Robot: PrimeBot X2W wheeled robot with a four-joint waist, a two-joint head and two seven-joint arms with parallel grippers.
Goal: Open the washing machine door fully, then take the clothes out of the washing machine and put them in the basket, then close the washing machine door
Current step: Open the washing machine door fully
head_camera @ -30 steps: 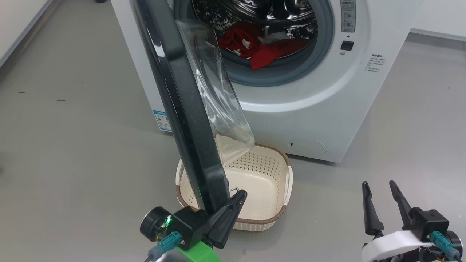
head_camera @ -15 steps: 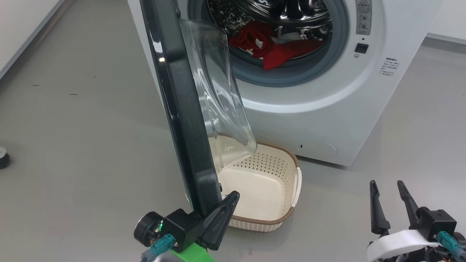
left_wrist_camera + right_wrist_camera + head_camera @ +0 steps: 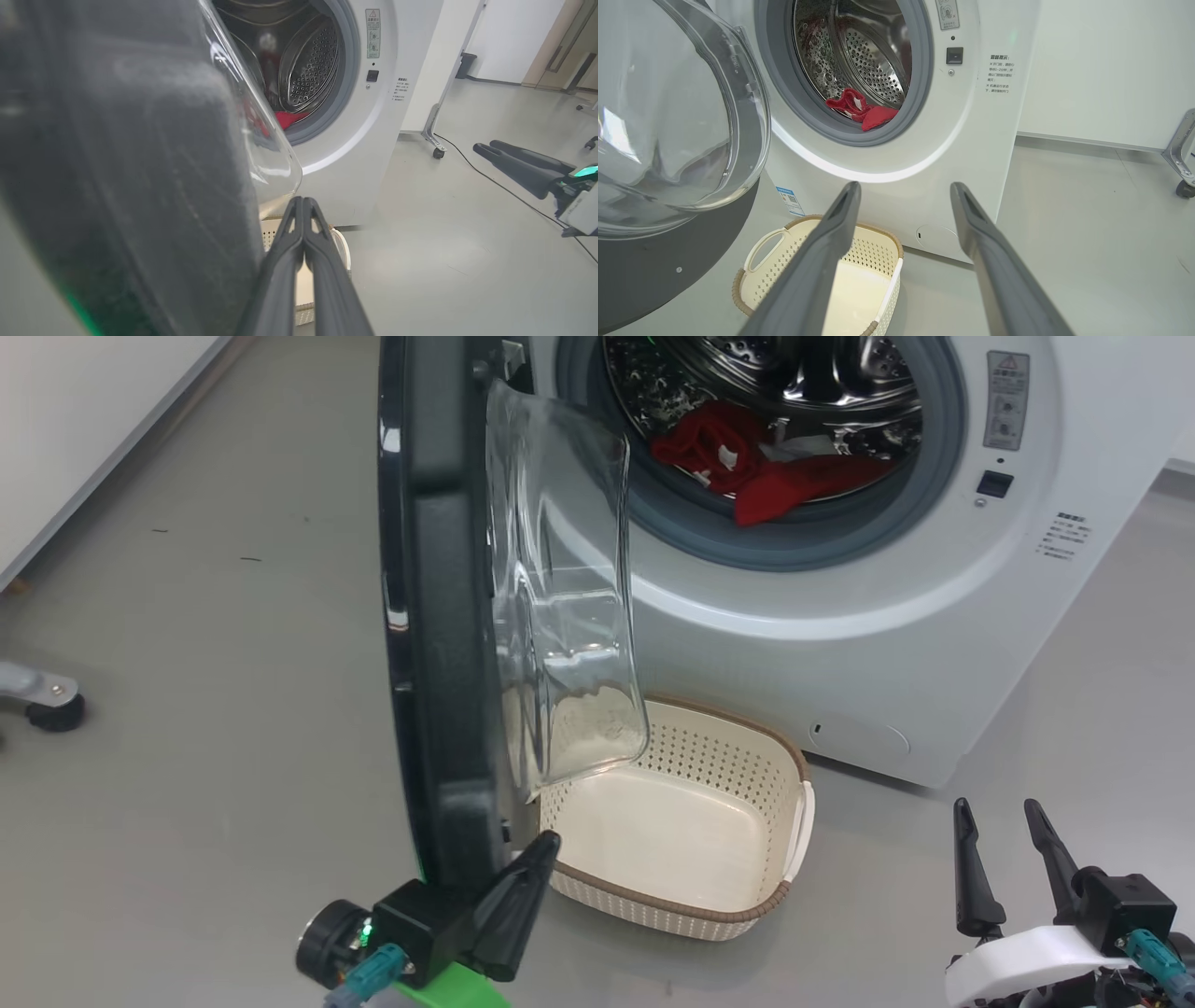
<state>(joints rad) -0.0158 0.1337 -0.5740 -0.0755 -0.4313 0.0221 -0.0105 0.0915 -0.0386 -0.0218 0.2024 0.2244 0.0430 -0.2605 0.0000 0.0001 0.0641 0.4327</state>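
1. The left gripper (image 3: pixel 544 845), fingers pressed together on nothing, lies against the inner face of the washing machine door (image 3: pixel 439 616). The door stands edge-on, roughly square to the washing machine (image 3: pixel 840 644).
2. A steady push along the hinge arc, kept on the black rim rather than the glass, should likely finish the swing.
3. The right gripper (image 3: pixel 995 812), fingers apart and empty, hangs before the washing machine's latch side.
4. Count: one door, and one empty basket (image 3: pixel 747 915) at the washing machine's foot.
5. The clothes (image 3: pixel 775 476) are one red heap in the drum mouth; the pieces cannot be counted.
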